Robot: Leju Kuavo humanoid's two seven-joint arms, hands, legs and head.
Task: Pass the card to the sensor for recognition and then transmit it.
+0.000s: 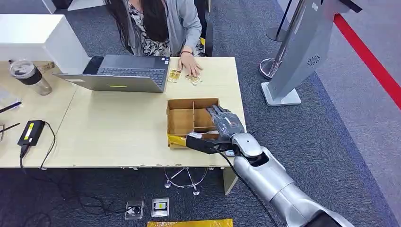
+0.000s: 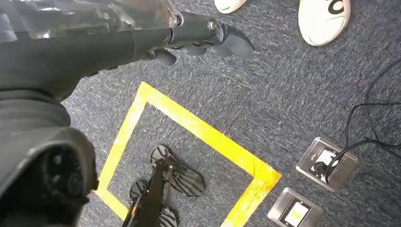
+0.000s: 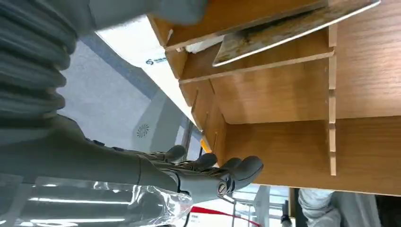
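A laptop (image 1: 123, 73) is sitting at the table's (image 1: 108, 132) far side, cards (image 1: 174, 75) lying beside it. The right hand (image 1: 226, 124) is hovering over the divided cardboard box (image 1: 182, 118), fingers extended, holding nothing. The left hand (image 2: 198, 38) is hanging over carpet, fingers spread, empty.

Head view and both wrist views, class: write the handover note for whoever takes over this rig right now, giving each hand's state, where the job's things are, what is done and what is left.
Right hand: over the divided cardboard box at the table's near right edge, fingers extended at the box's wall, holding nothing that shows.
Left hand: hangs over the carpet, fingers apart, holding nothing.
Card: a flat card-like piece lies in one box compartment; small cards lie by the person's hand near the laptop.
Done: reach to the box.
Left: grip a card, present it to the sensor, pass it on.
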